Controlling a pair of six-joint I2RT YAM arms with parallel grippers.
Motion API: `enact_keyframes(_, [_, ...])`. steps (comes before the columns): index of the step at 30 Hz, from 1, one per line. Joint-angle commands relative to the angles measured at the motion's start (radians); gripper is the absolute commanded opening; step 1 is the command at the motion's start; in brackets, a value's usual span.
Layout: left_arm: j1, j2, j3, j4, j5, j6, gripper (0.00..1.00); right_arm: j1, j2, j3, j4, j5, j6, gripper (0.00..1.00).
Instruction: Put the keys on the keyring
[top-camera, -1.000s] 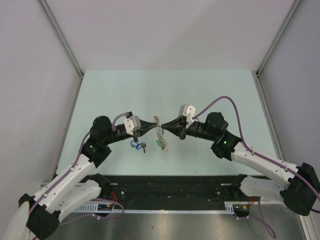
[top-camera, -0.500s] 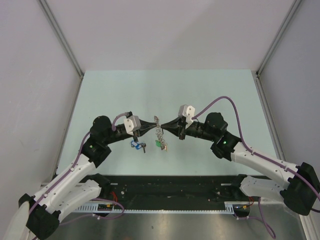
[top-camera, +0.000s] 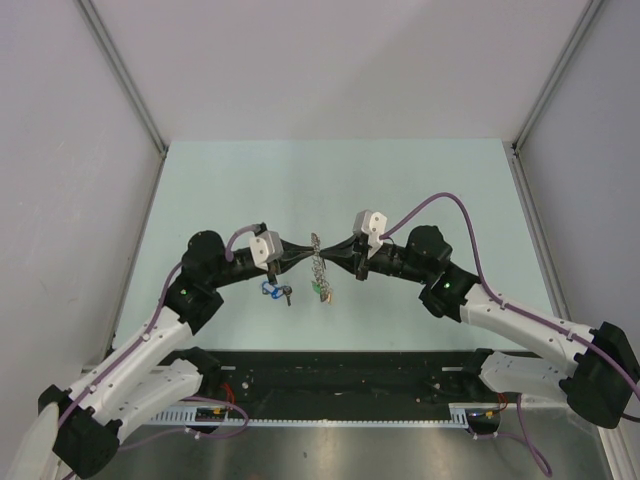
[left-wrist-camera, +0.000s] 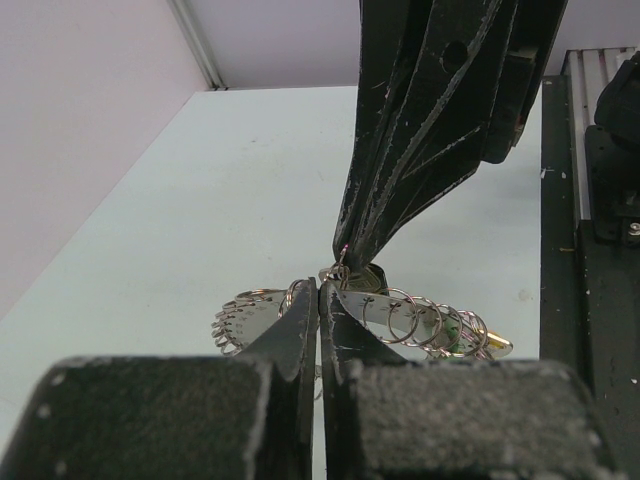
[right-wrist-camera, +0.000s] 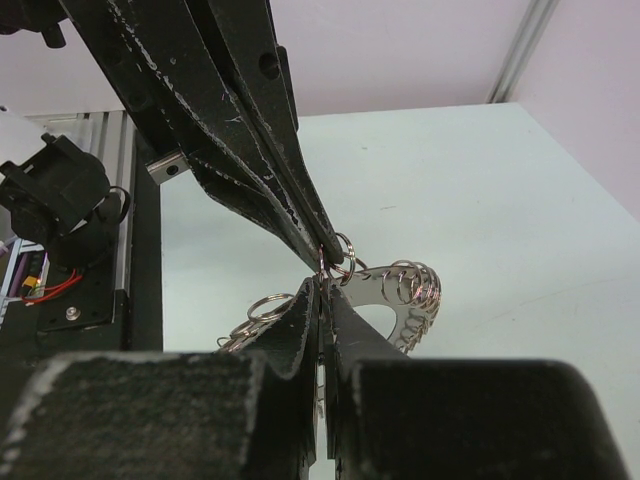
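Keyring (top-camera: 319, 270) likely blocks left end effector (top-camera: 308, 250) ahead.

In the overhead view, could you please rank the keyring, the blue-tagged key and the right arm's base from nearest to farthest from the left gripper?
1. The keyring: hanging right at the shut tips of the left gripper, mid-scene.
2. The blue-tagged key: close by, toward the robot and a little to its left.
3. The right arm's base: far off at the near right corner.
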Motion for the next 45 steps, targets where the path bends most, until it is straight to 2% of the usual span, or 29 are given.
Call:
enact_keyframes(1, [-0.008, 0.001, 0.023, 0.045, 0.041, -0.005, 0.0, 0.013, 0.006, 0.045, 0.051, 0.009, -0.006, 0.0])
enact_keyframes(10, [-0.011, 0.012, 0.038, 0.007, 0.016, 0.018, 0.0, 0.016, 0.011, 0.049, 0.051, 0.003, 0.002, 0.01])
enact_keyframes(18, [-0.009, -0.01, 0.014, 0.053, -0.028, -0.022, 0.0, 0.014, -0.015, 0.048, 0.041, -0.005, 0.007, 0.29])
enact_keyframes(24, [-0.011, -0.016, 0.006, 0.076, -0.044, -0.04, 0.01, -0.012, -0.052, 0.049, 0.003, -0.003, 0.005, 0.43])
enact_keyframes(29, [-0.008, -0.022, -0.005, 0.1, -0.065, -0.057, 0.0, -0.052, -0.061, 0.049, -0.021, -0.028, 0.001, 0.43])
enact_keyframes(34, [-0.008, -0.033, -0.013, 0.12, -0.074, -0.068, 0.0, -0.073, -0.04, 0.049, -0.014, -0.078, 0.01, 0.34])
enact_keyframes(45, [-0.008, -0.033, -0.013, 0.119, -0.07, -0.068, 0.0, -0.073, -0.008, 0.049, 0.031, -0.126, 0.04, 0.32])
